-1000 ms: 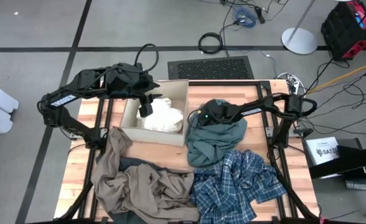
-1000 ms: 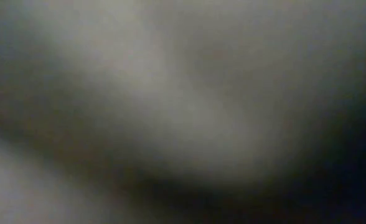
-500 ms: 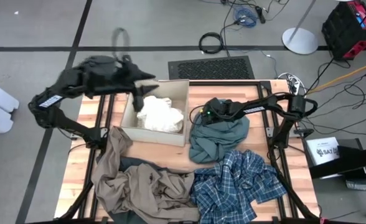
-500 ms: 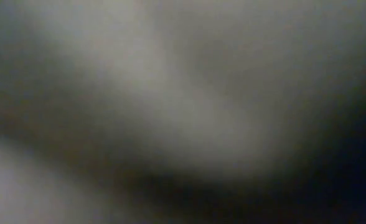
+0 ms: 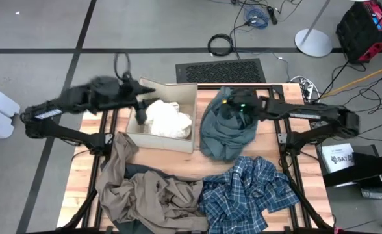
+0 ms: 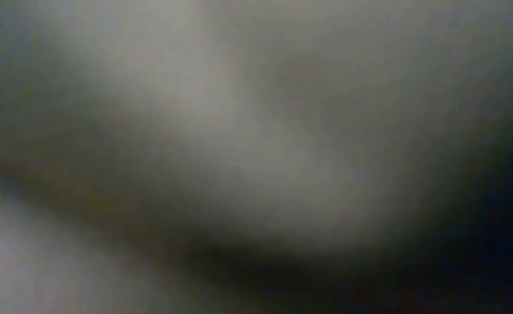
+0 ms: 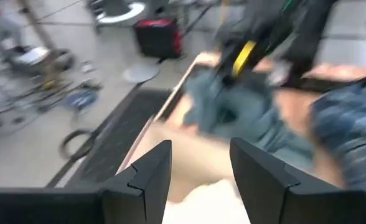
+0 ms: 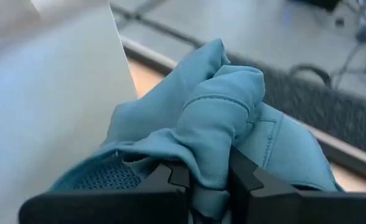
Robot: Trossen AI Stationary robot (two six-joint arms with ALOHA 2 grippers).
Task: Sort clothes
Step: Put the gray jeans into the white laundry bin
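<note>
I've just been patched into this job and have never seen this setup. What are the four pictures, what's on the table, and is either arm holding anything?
It is a robot with two dark arms at a wooden table, each ending in a two-finger gripper.

The high view looks straight down. The low view shows only a blur here, so ignore it. The other two views come from cameras on each wrist, looking past that arm's own fingers.

On the table stands a square beige cardboard box with a white fabric garment in it. In front lie a khaki-tan garment and a blue-and-white plaid garment.

The right gripper is shut on the teal-grey soft garment, which hangs bunched from it beside the box. The left gripper is open, holds nothing, and sits at the box's left edge.
</note>
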